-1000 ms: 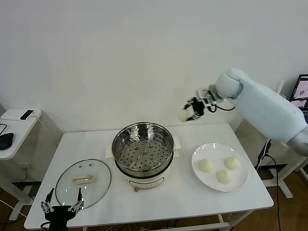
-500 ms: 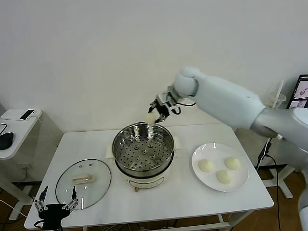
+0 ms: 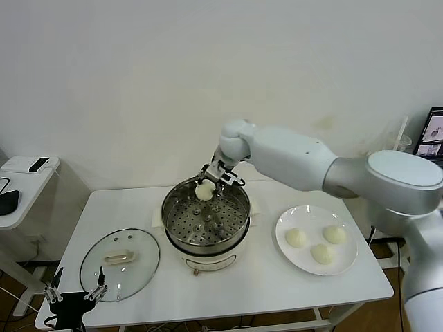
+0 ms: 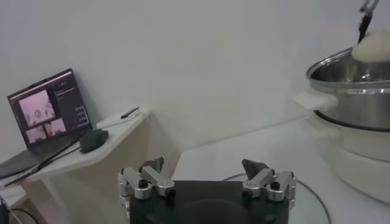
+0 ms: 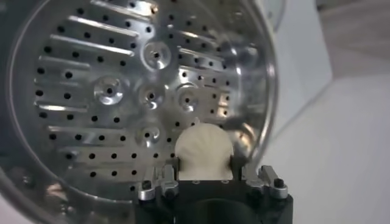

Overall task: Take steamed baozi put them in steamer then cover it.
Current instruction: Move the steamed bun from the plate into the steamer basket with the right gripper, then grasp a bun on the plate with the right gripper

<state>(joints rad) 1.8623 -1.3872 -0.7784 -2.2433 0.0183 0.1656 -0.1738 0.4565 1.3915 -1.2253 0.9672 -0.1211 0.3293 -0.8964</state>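
Note:
My right gripper [image 3: 209, 185] is shut on one cream-white baozi [image 3: 204, 191] and holds it over the far rim of the shiny steel steamer [image 3: 181, 238]. In the right wrist view the baozi [image 5: 203, 150] sits between the fingers above the perforated bottom of the steamer [image 5: 122, 103]. Three more baozi [image 3: 296, 237] lie on the white plate [image 3: 346, 259] to the right of the steamer. The glass cover [image 3: 142, 266] with its cream handle lies flat at the table's front left. My left gripper [image 3: 73, 297] is open and empty, over the table's front left corner.
A side table [image 3: 28, 181] with a phone and a mouse stands at the far left. The left wrist view shows a laptop [image 4: 49, 111] on that side table and the steamer's side [image 4: 359, 91]. The white wall is close behind the table.
My right arm has swung left and down, carrying the baozi from high at the right to just over the steamer's far rim. The left gripper has drifted a little left.

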